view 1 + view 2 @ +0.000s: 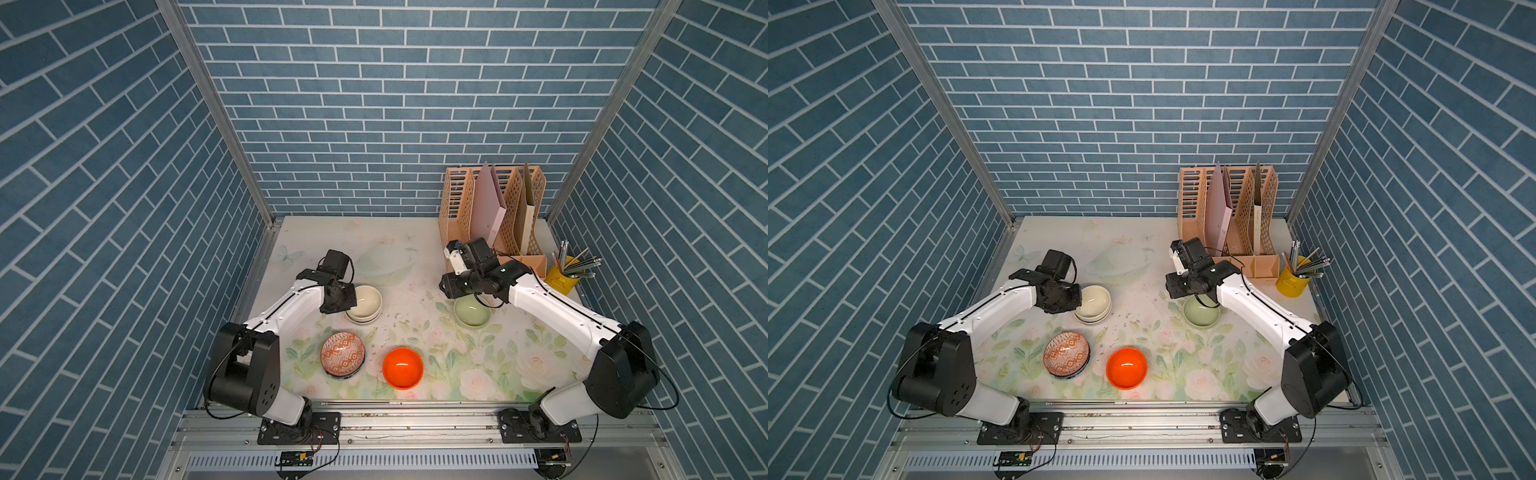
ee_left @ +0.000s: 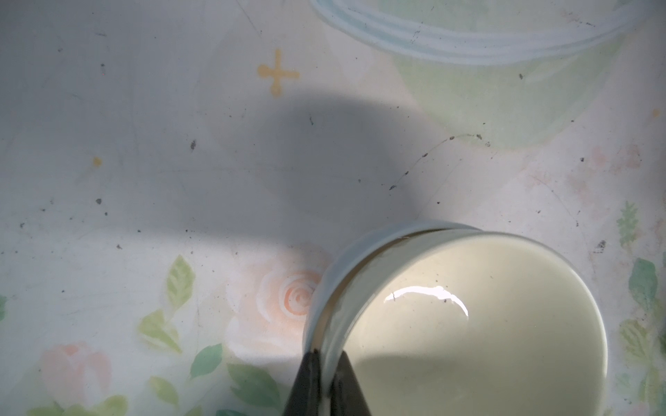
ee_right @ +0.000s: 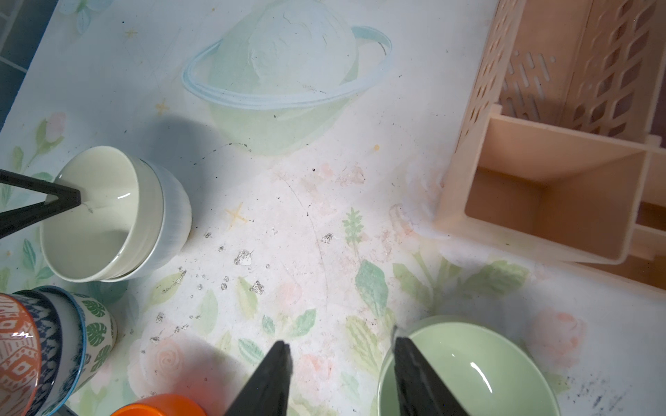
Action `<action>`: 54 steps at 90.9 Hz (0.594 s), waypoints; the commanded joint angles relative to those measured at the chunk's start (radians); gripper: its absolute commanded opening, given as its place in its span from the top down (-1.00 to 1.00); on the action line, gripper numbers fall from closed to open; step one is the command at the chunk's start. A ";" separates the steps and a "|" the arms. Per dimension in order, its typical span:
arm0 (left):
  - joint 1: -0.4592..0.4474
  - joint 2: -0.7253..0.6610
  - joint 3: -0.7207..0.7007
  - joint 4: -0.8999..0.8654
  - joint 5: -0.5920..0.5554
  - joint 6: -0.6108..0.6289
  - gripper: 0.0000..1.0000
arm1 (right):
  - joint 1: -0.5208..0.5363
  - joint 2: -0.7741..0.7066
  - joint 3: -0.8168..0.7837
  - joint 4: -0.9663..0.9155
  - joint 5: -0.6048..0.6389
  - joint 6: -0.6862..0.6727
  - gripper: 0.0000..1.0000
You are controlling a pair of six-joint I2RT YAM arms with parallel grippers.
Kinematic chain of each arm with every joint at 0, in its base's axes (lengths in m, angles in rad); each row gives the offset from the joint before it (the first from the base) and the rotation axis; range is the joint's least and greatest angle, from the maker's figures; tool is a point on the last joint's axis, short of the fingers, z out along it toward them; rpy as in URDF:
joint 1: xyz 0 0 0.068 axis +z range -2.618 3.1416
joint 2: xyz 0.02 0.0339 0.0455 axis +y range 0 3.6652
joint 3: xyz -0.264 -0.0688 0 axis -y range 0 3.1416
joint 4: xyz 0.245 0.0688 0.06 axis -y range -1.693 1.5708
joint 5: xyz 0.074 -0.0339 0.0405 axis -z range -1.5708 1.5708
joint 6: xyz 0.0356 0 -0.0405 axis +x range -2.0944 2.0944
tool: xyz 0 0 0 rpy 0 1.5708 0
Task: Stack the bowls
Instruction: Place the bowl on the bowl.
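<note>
While my left hand (image 2: 328,360) pinches the cream bowl (image 2: 468,324), seated in the white bowl (image 3: 176,212), my right hand (image 3: 340,344) hovers half-open near the pale green bowl (image 3: 468,378); next it must move over and down to the rim, close and lift.

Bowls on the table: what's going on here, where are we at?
Bowl stacking, midway. The left fingers are pinched shut on the rim of the cream bowl, which sits tilted inside the white bowl. The right fingers are open above the table near the pale green bowl, gripping nothing. Three patterned bowls are already nested; the orange bowl stands alone.
</note>
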 commanded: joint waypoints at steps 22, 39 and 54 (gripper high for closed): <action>0.007 0.000 -0.013 0.024 0.000 0.001 1.00 | -0.004 -0.018 -0.016 0.009 -0.017 -0.021 -0.01; 0.007 -0.018 -0.014 0.018 -0.013 0.007 1.00 | -0.004 -0.017 -0.016 0.009 -0.019 -0.021 -0.01; 0.007 -0.026 -0.015 0.013 -0.011 0.009 1.00 | -0.004 -0.012 -0.014 0.007 -0.023 -0.021 -0.01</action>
